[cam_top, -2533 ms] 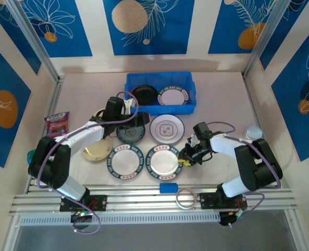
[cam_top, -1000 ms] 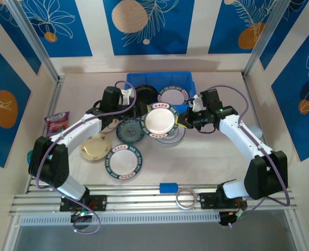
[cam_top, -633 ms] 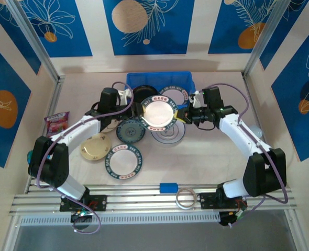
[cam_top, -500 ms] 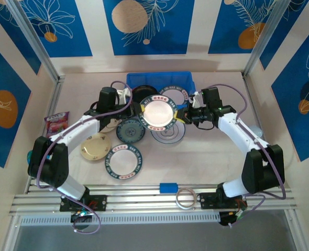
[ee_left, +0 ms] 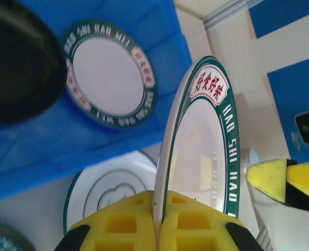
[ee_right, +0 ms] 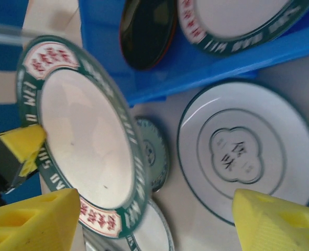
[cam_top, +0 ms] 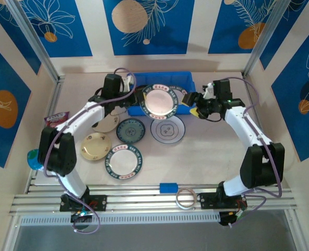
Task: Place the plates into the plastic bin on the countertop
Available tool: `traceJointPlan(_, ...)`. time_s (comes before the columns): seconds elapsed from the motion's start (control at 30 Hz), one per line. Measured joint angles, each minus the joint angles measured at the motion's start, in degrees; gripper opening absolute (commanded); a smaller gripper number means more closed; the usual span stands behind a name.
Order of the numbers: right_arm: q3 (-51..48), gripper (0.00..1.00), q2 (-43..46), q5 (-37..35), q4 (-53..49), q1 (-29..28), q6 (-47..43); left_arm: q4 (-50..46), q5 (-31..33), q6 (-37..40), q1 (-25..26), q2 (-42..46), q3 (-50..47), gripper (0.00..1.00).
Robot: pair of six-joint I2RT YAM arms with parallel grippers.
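Handover done: the right fingers (ee_right: 34, 219) have just sprung wide off the green-rimmed plate (cam_top: 159, 102), which the left fingers (ee_left: 128, 230) now pinch by its edge above the plastic bin's (cam_top: 159, 74) near wall.

Tilted on edge over the blue bin (cam_top: 170, 77) front wall — green-rimmed plate (cam_top: 159, 101). Flat inside: black plate (ee_left: 13, 68), second rimmed plate (ee_left: 110, 73). Flat on the counter (cam_top: 207, 157) — grey-patterned plate (cam_top: 167, 128), teal plate (cam_top: 131, 130), cream plate (cam_top: 96, 146).
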State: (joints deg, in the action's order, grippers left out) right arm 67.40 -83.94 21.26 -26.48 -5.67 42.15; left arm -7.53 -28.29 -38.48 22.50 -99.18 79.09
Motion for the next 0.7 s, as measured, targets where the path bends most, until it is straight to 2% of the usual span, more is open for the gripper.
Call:
traceJointPlan(0.27, 0.0, 0.76, 1.9, -3.4, 0.0, 1.6, 1.0, -2.2, 3.4, -0.4, 0.0, -12.7, 17.0, 0.0)
traceJointPlan(0.7, 0.5, 0.76, 2.0, -5.7, 1.4, 2.4, 1.9, -2.3, 7.3, -2.3, 0.7, -32.4, 34.3, 0.0)
